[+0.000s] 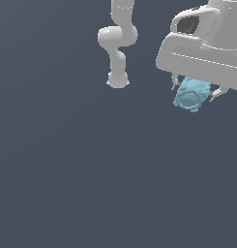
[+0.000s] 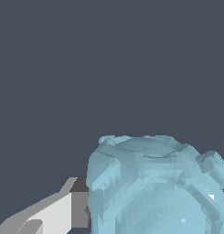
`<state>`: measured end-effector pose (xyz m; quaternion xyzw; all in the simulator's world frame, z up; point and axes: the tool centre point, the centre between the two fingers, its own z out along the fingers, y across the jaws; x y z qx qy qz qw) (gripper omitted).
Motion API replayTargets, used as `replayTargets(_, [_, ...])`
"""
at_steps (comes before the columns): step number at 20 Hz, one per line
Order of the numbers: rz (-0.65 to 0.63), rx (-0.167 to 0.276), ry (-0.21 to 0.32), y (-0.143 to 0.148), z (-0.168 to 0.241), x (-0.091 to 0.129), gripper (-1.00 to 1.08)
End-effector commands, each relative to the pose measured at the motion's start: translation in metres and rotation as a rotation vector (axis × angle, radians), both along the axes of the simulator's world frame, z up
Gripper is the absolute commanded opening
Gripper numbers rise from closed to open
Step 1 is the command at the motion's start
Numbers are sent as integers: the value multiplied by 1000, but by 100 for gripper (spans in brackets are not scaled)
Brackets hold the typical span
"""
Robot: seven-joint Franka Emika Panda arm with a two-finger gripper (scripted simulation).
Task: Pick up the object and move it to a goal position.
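Plain dark grey-blue background fills both views, leaving open room all around. Near the exterior view's upper right edge, the white gripper (image 1: 193, 92) is closed on the light-blue lumpy block (image 1: 191, 95), one finger (image 2: 63, 212) pressed against its side.

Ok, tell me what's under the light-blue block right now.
Nothing sits under the light-blue block: the exterior view shows only plain dark ground around and below it. The hand grips it from above, so its top face is covered. The wrist view shows no support either.
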<state>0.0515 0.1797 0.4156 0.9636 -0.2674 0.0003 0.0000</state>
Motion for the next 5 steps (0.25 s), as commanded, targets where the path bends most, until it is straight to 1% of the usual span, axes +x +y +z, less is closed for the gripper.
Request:
replayTargets(1, [0,0,0,2,4,0,-100])
replayTargets(5, [0,0,1,3,5,1,-100])
